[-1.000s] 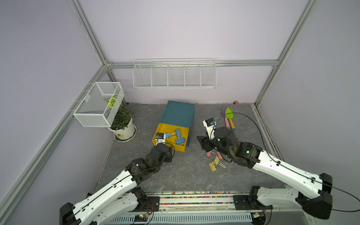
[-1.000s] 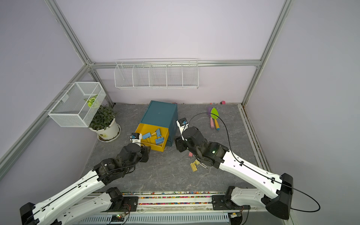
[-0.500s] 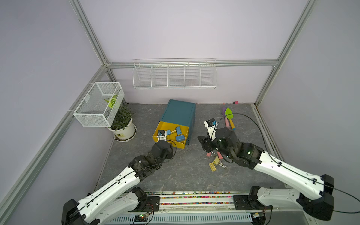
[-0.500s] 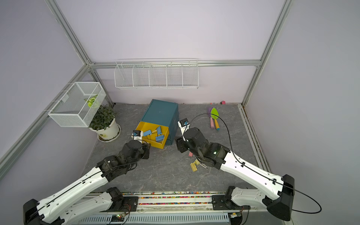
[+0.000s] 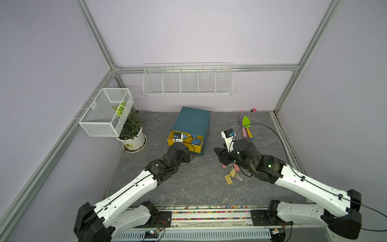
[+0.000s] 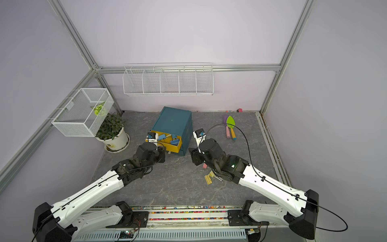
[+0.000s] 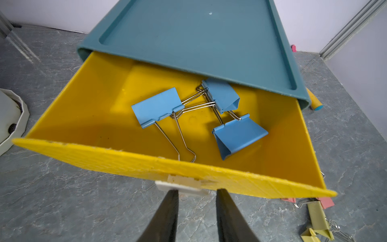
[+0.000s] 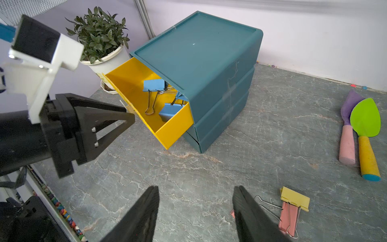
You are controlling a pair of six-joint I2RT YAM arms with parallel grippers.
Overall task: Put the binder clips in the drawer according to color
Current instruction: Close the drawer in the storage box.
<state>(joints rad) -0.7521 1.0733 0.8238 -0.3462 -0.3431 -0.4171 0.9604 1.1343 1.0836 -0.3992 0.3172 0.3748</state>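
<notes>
The teal drawer cabinet (image 5: 191, 123) (image 6: 172, 123) stands mid-table with its yellow top drawer (image 7: 146, 163) (image 8: 173, 130) partly pulled out. Three blue binder clips (image 7: 157, 106) (image 7: 222, 94) (image 7: 238, 134) lie inside. My left gripper (image 7: 196, 191) is open, its tips just at the drawer's white handle tab (image 7: 182, 185), with nothing between them. My right gripper (image 8: 196, 188) (image 5: 218, 154) hovers open and empty over the floor to the right of the cabinet. Beside it lie a yellow clip (image 8: 294, 198) (image 5: 230, 176) and a pink clip (image 8: 290, 215). Another pink one (image 5: 224, 166) is half hidden by a finger.
A potted plant (image 5: 132, 134) and a white mesh basket (image 5: 106, 115) are at the left. A wire shelf (image 5: 187, 81) hangs on the back wall. Two toy shovels (image 5: 246, 127) (image 8: 364, 125) lie at the back right.
My left gripper has advanced toward the cabinet with its jaws narrowing, and the yellow drawer has slid a little way in. The right arm has barely moved.
</notes>
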